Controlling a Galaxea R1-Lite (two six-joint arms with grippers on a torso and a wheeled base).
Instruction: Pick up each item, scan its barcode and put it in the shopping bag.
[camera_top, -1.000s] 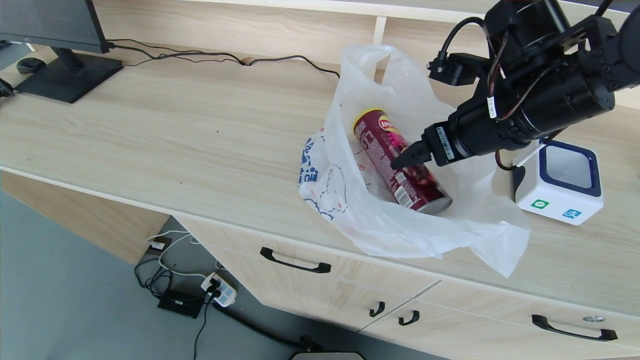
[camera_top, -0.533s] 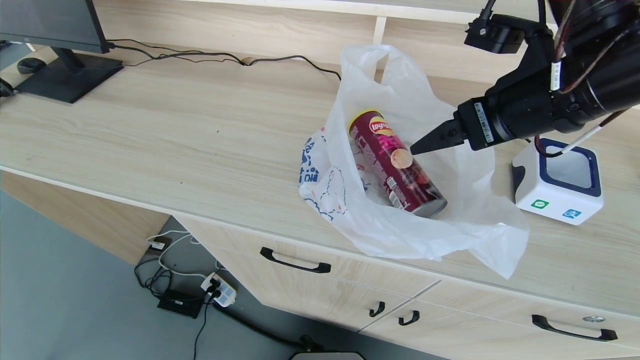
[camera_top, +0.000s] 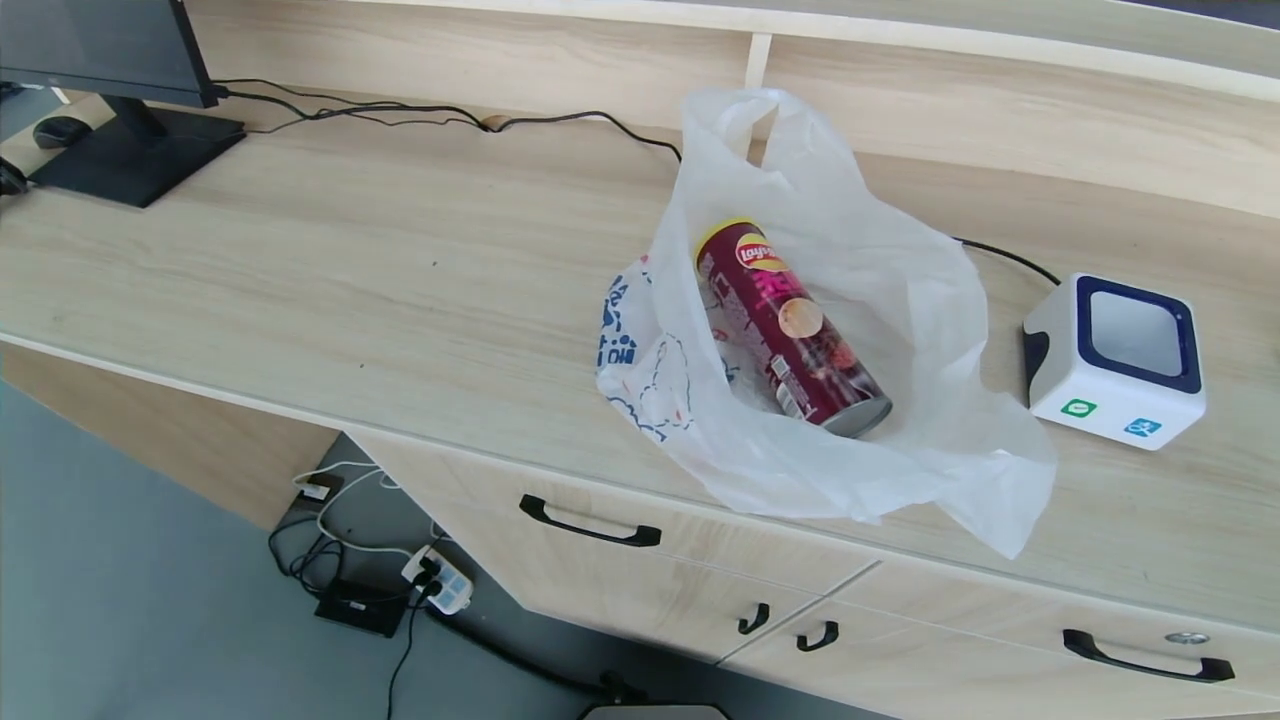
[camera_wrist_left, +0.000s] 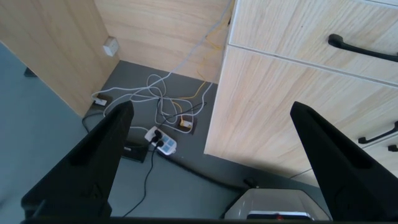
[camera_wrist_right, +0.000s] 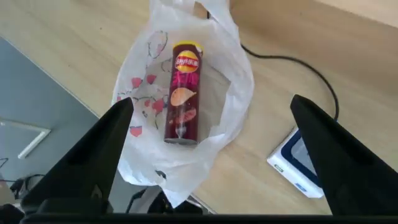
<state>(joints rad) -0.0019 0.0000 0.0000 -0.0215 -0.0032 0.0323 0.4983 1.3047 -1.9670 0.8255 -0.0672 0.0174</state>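
Observation:
A dark red chips can with a yellow lid lies on its side inside the white plastic shopping bag, whose mouth gapes on the wooden counter. From high above, the right wrist view looks down on the can and the bag; my right gripper is open and holds nothing. The white barcode scanner with a blue-framed window stands just right of the bag. My left gripper hangs open and empty below counter level, in front of the drawers.
A monitor stand and a mouse sit at the counter's far left, with a black cable along the back wall. Drawers with black handles lie below the counter. A power strip and cords lie on the floor.
My right arm has drawn back up and to the right from over the can and left the head view. The can rolled slightly and settled in the bag.

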